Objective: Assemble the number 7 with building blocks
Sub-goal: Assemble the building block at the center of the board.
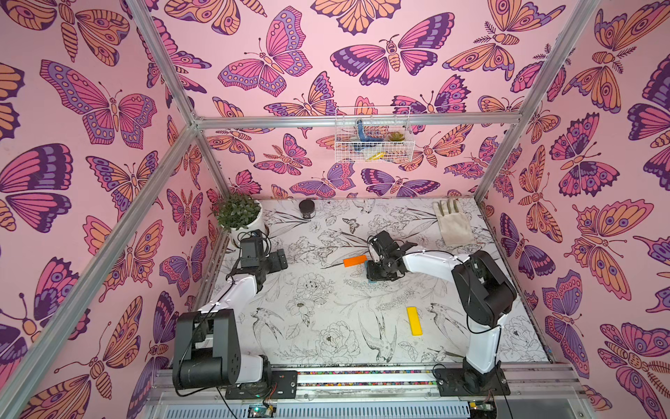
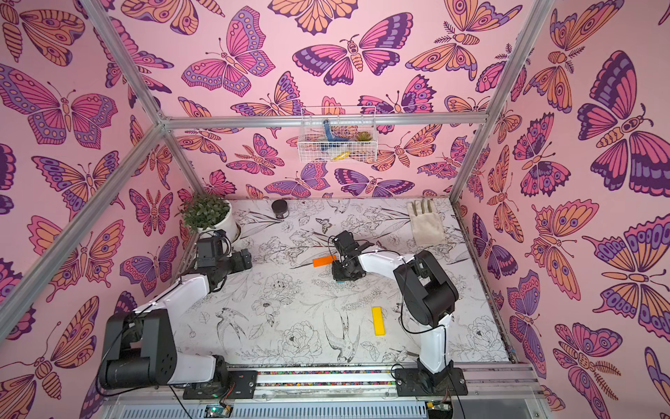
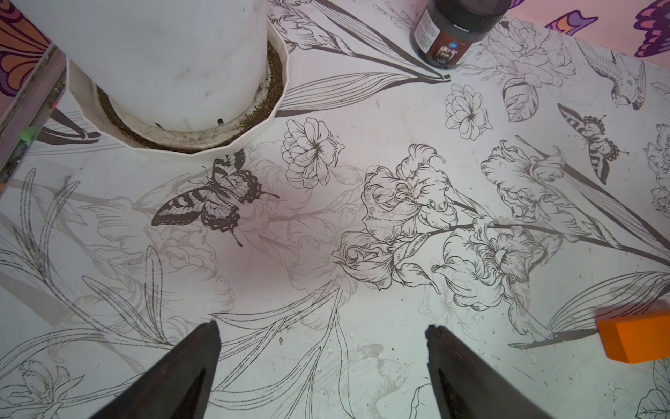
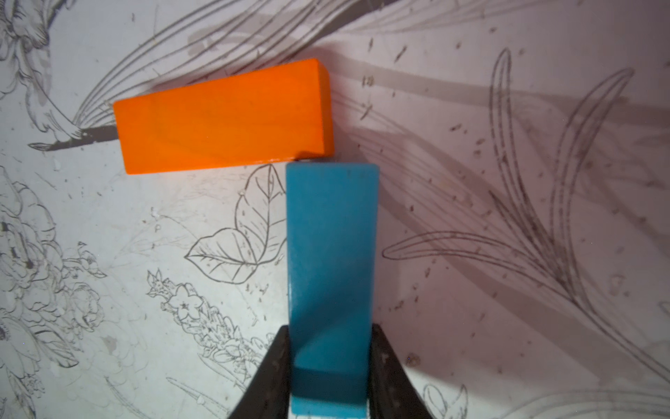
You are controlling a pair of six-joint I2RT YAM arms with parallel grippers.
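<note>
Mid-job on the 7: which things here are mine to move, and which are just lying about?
For the job:
- orange block, lying flat
- blue block, held in the right gripper, its end by the orange block's corner
- yellow block, lying apart

Lying about:
- potted plant
- dark jar
- pale glove
- wire basket on the back wall

Bars are all solid colour: orange bar [image 4: 223,116] bright orange, blue bar [image 4: 331,254] teal-blue, yellow bar [image 1: 414,320] plain yellow. Tabletop [image 1: 326,290] is white with black line-art flowers, birds and butterflies. Walls [image 1: 362,90] are pink with big butterflies in purple, magenta and orange. Green plant [image 1: 237,212] sits in a white pot [image 3: 163,54]. Jar [image 3: 453,32] is near-black, glove [image 1: 455,226] cream, wire basket [image 1: 373,154] white. Robot arms [image 1: 431,262] have white links and black joints.
</note>
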